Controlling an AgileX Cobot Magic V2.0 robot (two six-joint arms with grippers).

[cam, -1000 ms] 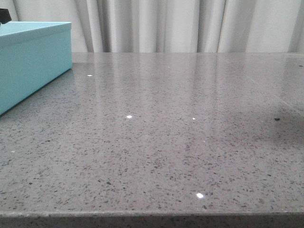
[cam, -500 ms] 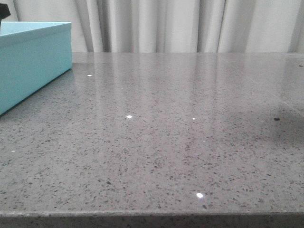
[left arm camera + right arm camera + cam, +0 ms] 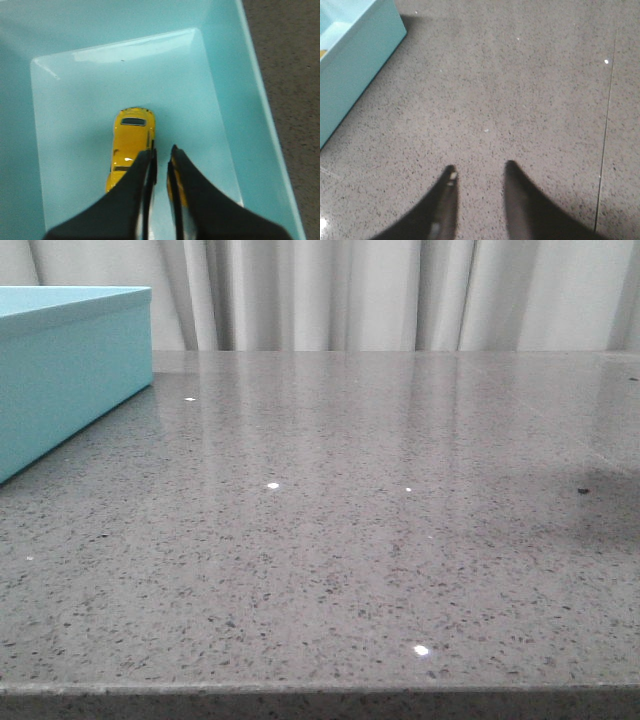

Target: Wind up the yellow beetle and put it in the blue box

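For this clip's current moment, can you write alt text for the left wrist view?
A yellow beetle toy car lies on the floor of the open blue box, seen from above. The left hand, its dark fingers nearly together and gripping nothing, hangs above the car's near end; grey speckled table shows beside the box.

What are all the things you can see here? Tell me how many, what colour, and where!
blue box: one, light turquoise-blue, at the table's left side, open at the top.
yellow beetle: one, glossy yellow with dark windows, lying on the floor inside the blue box.
table: one, grey speckled stone, shiny, under everything.
curtain: one, white with folds, behind the table's far edge.
left gripper: one, black, above the inside of the blue box just over the yellow beetle, fingers nearly together and holding nothing.
right gripper: one, black, above bare table to the right of the blue box, fingers apart, holding nothing.
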